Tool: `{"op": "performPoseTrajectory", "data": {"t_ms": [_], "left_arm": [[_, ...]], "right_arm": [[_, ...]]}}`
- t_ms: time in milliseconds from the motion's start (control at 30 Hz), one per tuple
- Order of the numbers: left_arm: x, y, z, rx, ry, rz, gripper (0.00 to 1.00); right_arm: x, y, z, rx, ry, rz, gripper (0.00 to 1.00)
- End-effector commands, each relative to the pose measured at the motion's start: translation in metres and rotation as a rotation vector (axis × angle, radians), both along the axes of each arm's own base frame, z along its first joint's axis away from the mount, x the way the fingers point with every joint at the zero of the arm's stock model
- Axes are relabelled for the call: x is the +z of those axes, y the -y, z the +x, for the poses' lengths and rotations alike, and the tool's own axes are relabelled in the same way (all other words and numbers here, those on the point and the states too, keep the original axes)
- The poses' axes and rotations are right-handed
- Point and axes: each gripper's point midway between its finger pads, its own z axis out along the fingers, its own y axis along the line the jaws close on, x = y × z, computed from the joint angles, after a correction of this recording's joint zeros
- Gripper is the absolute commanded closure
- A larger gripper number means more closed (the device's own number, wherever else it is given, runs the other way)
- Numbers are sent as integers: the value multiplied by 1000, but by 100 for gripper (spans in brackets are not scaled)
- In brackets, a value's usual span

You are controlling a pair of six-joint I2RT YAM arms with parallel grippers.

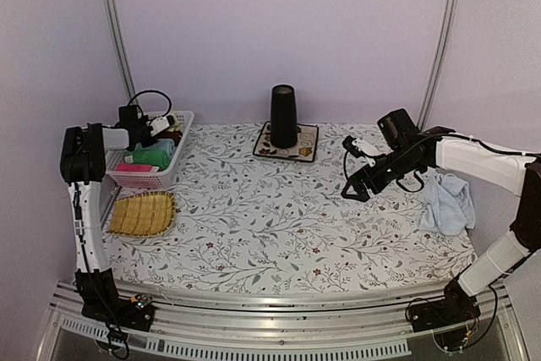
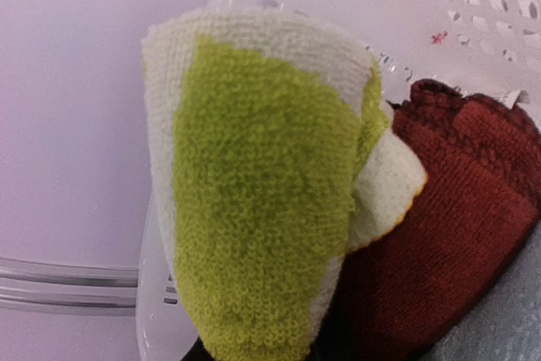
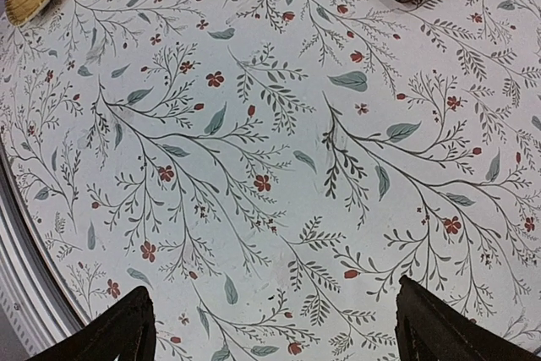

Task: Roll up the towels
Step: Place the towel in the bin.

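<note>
We judge the task to be well under way: the yellow-green towel is rolled, the light blue one is not, and neither lies flat ready for rolling. The yellow-green towel (image 2: 262, 200) is rolled up and held over the white basket (image 2: 473, 6) at the far left of the surface (image 3: 279, 124), just beside a dark red cloth (image 2: 456, 234) that lies in that basket. In the left wrist view it fills the space where the fingers of the left gripper (image 1: 159, 126) should be and hides them. From the way the roll stands up close to the camera, we take those fingers to be pinched narrowly on it. The light blue towel (image 1: 446, 202) sits in a crumpled heap on the right side of the surface, touched by nothing. The right gripper (image 3: 270, 331) hangs over bare surface near the middle, its fingers spread wide with nothing between them. By our reckoning, what is left is setting the rolled yellow-green towel down in the basket, then spreading and rolling the blue one.
</note>
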Motion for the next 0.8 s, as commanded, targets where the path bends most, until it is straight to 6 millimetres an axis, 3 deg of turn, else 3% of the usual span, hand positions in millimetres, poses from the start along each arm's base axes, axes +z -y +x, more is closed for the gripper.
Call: {"op": "performPoseTrajectory", "data": {"t_ms": [0,400,467,533,767], "left_arm": [[1,-1,-19,-19,-107,-24,100],[26,-21,-20,-2,-66,-124,100],[25,-17,-23,-26,-92,-132,100],[25,-17,-26,-32,-99,-126,100],[19,-20,-37,-40,-131,-115,100]], "right_arm": [[19,-10,8,13,35,41,1],[17,-11,12,19,23,23,1],[15,-11,12,19,19,20,1],[28,-14,18,20,47,33,1],[29,-17,20,28,48,39,1]]}}
